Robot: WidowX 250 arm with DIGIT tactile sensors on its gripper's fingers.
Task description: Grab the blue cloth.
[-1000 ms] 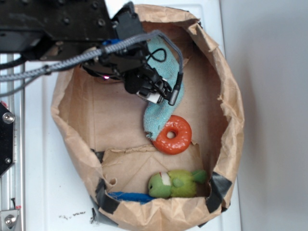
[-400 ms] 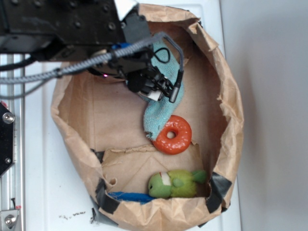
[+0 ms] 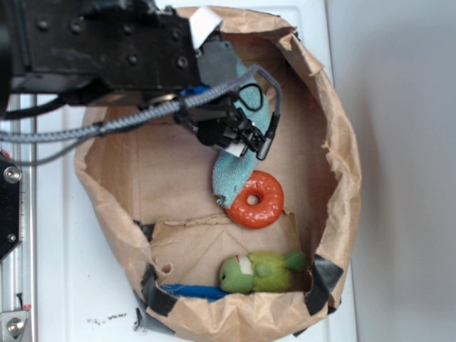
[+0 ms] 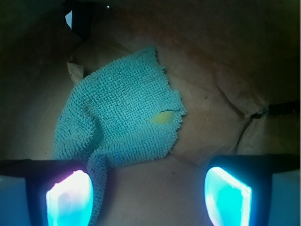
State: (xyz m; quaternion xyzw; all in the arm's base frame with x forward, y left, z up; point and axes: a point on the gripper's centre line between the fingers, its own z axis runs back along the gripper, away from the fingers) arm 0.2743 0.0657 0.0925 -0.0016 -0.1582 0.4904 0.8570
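Since a second ago the arm has slid a bit toward the right and downward in the picture, while the blue cloth [image 3: 235, 174] and the toys have stayed where they were. That cloth is a nubbly teal terry rag with ragged, uneven edges and a small yellowish stain near one corner, lying flat on the brown paper floor in the upper middle of the bag; its lower tip touches the orange donut toy [image 3: 255, 199]. From the wrist view the cloth [image 4: 120, 113] spreads wide, one narrow strip trailing down beside the left finger. The gripper [image 4: 148, 193] hangs above it with its jaws spread apart and nothing between them. The crumpled paper bag [image 3: 342, 142] walls the space in on every side, patched with dark tape at the lower corners. A folded cardboard flap sits below the donut, and a fuzzy green plush toy [image 3: 260, 272] rests against the bottom wall, well apart from the cloth. Bare paper lies open left of the cloth.
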